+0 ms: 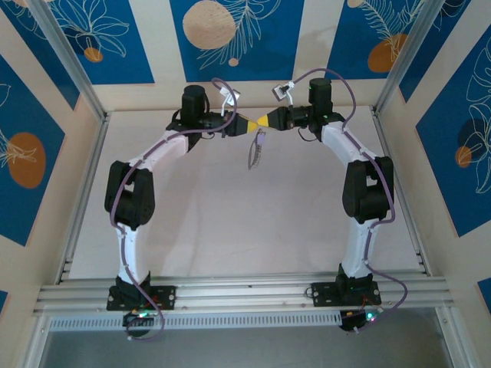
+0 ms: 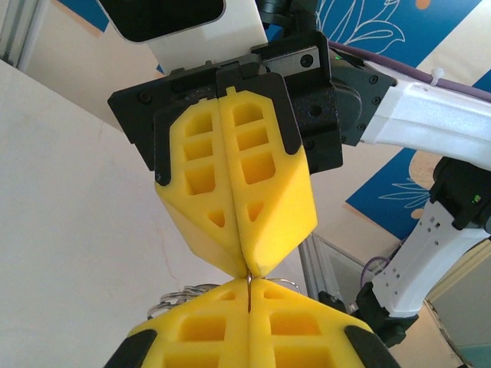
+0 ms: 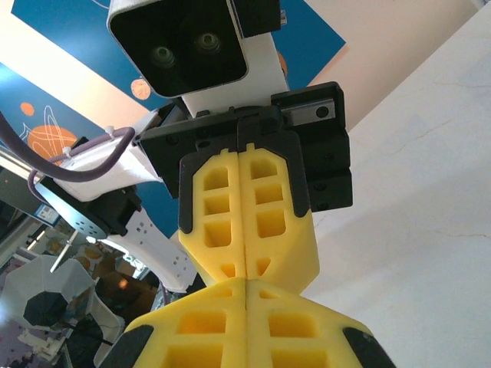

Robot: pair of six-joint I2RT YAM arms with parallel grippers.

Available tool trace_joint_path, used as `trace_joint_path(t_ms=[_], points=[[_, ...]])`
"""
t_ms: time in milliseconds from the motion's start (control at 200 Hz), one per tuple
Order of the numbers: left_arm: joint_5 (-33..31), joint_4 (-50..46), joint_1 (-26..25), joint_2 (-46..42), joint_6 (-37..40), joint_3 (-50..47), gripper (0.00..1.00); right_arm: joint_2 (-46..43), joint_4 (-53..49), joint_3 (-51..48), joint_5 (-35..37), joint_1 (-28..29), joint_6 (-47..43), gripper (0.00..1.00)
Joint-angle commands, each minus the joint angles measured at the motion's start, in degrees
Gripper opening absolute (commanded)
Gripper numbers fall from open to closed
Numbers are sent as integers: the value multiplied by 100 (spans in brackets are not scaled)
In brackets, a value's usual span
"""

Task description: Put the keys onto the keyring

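Note:
My left gripper [image 1: 247, 123] and right gripper [image 1: 263, 121] meet tip to tip, raised above the back of the table, both shut. Beneath them hangs the keyring [image 1: 254, 156], with the lilac-headed key [image 1: 260, 138] dangling just under the tips. In the left wrist view a thin piece of the keyring [image 2: 249, 285] is pinched in the seam of my left gripper [image 2: 249, 297] and runs up into the seam of the right gripper [image 2: 247, 270]. Silver key rings [image 2: 170, 297] stick out beside the pads. In the right wrist view the right gripper [image 3: 245, 285] touches the left gripper [image 3: 245, 270]; anything pinched there is hidden.
The pale table [image 1: 230, 222] is framed by aluminium rails [image 1: 245, 291] at the front and sides. Blue patterned panels [image 1: 230, 38] stand behind. Both arms curve inward from their bases at the near edge.

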Motion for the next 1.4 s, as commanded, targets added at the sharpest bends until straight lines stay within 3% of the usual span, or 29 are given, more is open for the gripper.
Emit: trace_joint_path(t_ms=[0,160,335,510,810,1135,1395], points=[[-57,717,-211,-261,-284,-212,0,-85,211,-70,128,46,229,3],[-215,1144,-185,-297,-538,-344,0,-256,1195,-443,295,-122,960,25],[-387,1405,-171,-344,-693,-449,0,-516,2721,-1107,540,-441,2026,35],[-622,1733,-167,-392,-916,-562,0,-710,4195,-1814,913,-708,3073,38],[-1075,2743,-133,-477,-1691,-825,0,-894,5237,-2569,1743,-614,3701,38],[-1839,3588,-131,-633,-2403,-1276,0,-533,6651,-2608,2680,-339,4663,39],[-2575,4340,-140,-730,-3113,-1661,0,-289,7060,-2491,2999,-135,4847,39]])
